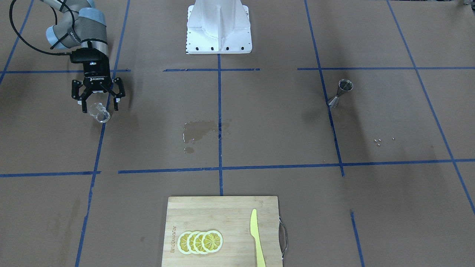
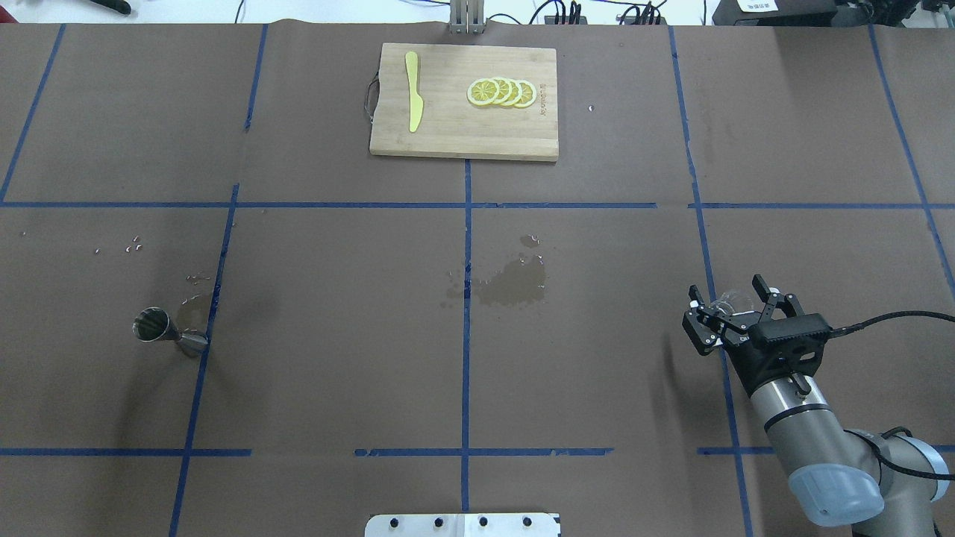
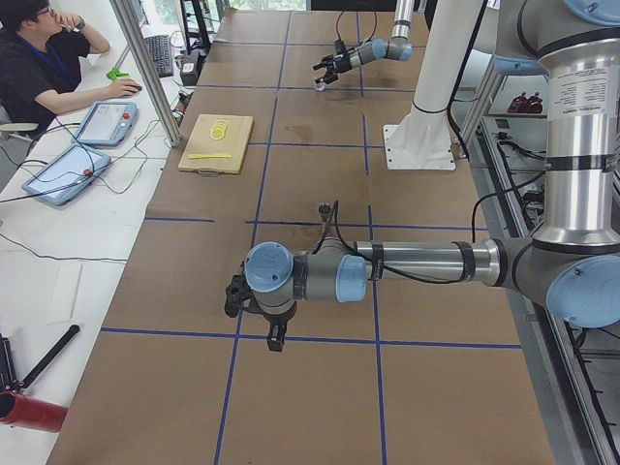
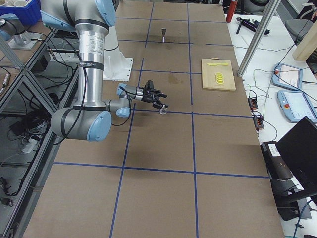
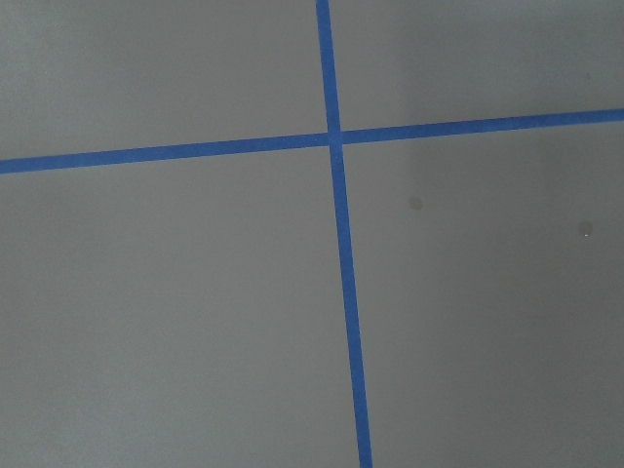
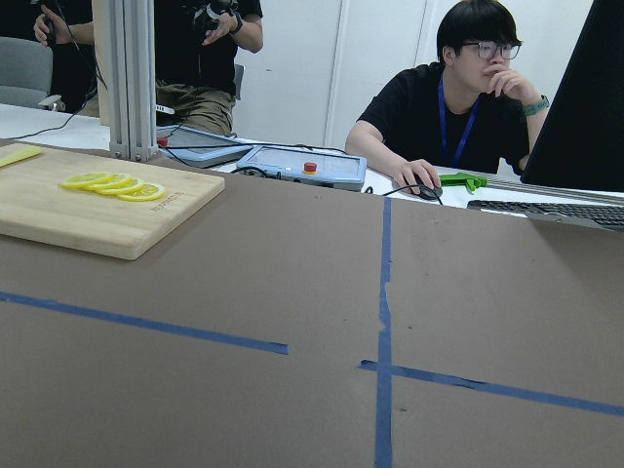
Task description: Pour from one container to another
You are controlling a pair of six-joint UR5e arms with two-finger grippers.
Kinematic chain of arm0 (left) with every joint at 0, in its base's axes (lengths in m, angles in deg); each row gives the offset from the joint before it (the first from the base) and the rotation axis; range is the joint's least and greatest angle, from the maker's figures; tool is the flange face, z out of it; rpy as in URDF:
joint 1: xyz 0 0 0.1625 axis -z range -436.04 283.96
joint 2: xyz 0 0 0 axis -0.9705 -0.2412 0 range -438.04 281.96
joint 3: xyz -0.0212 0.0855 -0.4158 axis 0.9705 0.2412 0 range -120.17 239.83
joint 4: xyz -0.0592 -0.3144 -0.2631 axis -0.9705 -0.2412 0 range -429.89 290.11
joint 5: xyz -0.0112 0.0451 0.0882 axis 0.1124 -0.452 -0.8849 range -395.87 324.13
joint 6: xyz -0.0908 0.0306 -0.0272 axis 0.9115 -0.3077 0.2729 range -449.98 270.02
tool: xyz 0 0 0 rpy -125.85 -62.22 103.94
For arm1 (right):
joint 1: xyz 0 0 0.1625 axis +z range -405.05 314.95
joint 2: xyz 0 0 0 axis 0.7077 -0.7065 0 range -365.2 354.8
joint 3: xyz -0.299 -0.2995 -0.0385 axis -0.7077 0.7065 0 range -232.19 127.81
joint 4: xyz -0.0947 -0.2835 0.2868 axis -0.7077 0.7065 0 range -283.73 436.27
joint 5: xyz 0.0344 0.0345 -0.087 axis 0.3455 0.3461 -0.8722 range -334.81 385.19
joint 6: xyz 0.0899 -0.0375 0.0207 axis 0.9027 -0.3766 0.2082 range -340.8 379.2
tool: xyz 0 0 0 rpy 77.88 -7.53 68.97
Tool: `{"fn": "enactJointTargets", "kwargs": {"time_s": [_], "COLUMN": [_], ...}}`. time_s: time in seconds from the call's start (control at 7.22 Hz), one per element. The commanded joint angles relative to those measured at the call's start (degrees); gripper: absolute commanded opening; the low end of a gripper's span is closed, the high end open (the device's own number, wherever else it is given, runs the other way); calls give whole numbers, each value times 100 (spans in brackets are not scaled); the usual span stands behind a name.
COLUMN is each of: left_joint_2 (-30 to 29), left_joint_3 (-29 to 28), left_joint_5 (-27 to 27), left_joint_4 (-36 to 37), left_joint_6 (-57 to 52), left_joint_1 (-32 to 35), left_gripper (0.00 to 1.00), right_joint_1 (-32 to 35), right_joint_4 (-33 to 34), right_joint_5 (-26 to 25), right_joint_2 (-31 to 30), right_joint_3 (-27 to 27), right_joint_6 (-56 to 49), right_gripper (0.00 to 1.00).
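A: Right gripper (image 1: 98, 102), what state?
B: Jaws spread wide. The clear glass cup (image 1: 99, 112) stands upright between the fingertips, narrower than the gap and not pinched.
A: Left gripper (image 3: 273, 332)?
B: It shows only in the side view, wide open and empty.
A: Steel jigger (image 1: 339, 92)?
B: Upright on a blue tape line at the robot's left, well apart from the cup. A wet patch (image 1: 198, 129) lies mid-table between them.

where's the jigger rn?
Overhead view, left side: the jigger stands upright with its base on a blue tape line, in the middle row of squares, far from the cutting board.
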Motion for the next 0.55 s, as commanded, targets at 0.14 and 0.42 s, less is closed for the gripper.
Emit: {"fn": "enactJointTargets", "kwargs": {"time_s": [0.14, 0.42], "left_joint_2": [9, 0], "left_joint_3": [43, 52], "left_joint_5": [4, 13], "left_joint_4": [0, 0], "left_joint_6": [0, 0], "left_joint_1": [0, 0], "left_gripper": [100, 100], "right_joint_1": [720, 1650], "right_joint_4": [31, 188], "right_joint_5": [1311, 3031], "right_joint_2": [-2, 59], "right_joint_3": [-259, -277], "right_joint_6": [-367, -421], "right_gripper": [100, 100]}}
